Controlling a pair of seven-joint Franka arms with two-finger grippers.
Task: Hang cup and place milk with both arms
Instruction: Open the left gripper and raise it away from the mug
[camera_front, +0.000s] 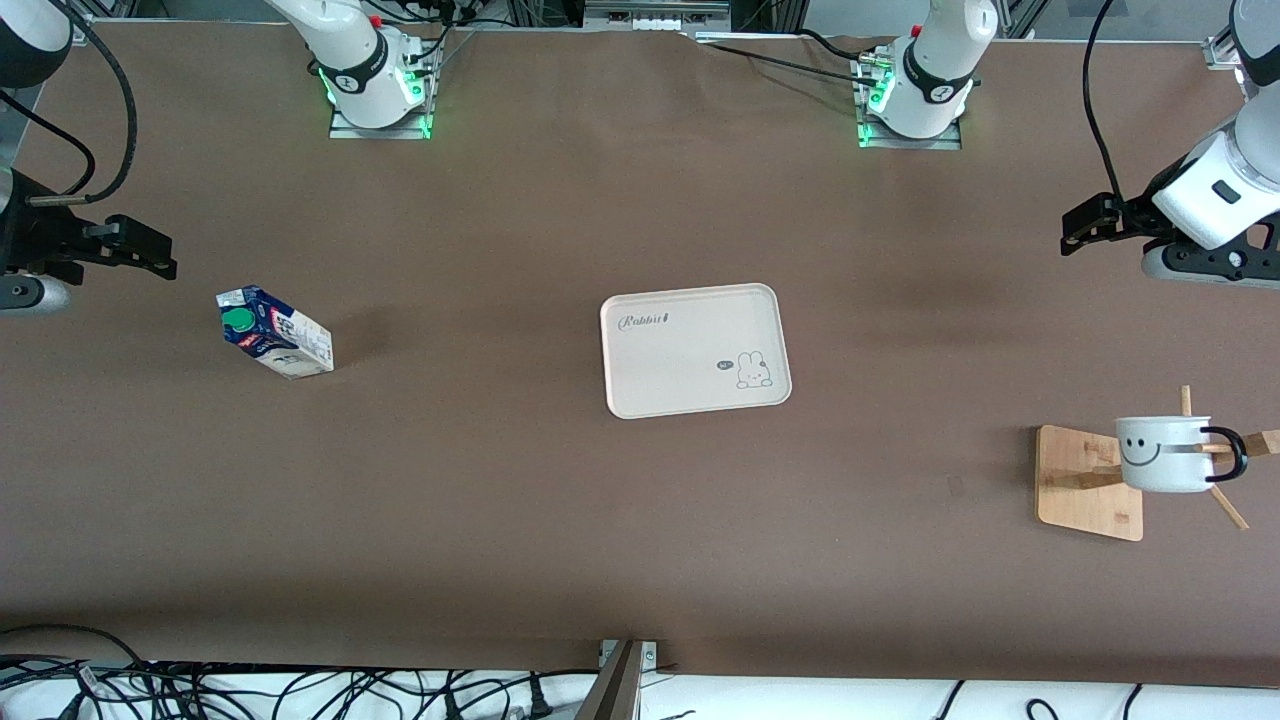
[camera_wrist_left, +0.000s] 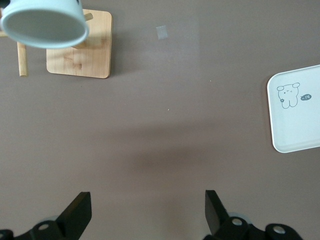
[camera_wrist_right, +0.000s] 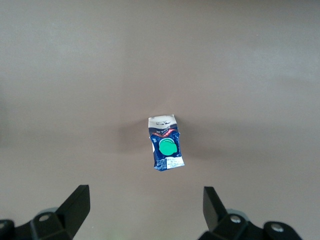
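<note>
The white smiley-face cup (camera_front: 1163, 453) hangs by its black handle on a peg of the wooden rack (camera_front: 1088, 482) at the left arm's end of the table; the left wrist view shows its open mouth (camera_wrist_left: 44, 22). The blue and white milk (camera_front: 274, 333) with a green cap stands on the bare table toward the right arm's end, and also shows in the right wrist view (camera_wrist_right: 165, 145). My left gripper (camera_front: 1072, 232) hovers open and empty (camera_wrist_left: 147, 200) above the table beside the rack. My right gripper (camera_front: 165, 255) hangs open and empty (camera_wrist_right: 145, 195) above the table beside the milk.
A pale tray (camera_front: 680, 370) with a rabbit drawing lies mid-table, its corner seen in the left wrist view (camera_wrist_left: 300, 125). The rack's flat base (camera_wrist_left: 80, 57) rests on the brown tabletop. Both arm bases stand along the table's edge farthest from the front camera. Cables run along its nearest edge.
</note>
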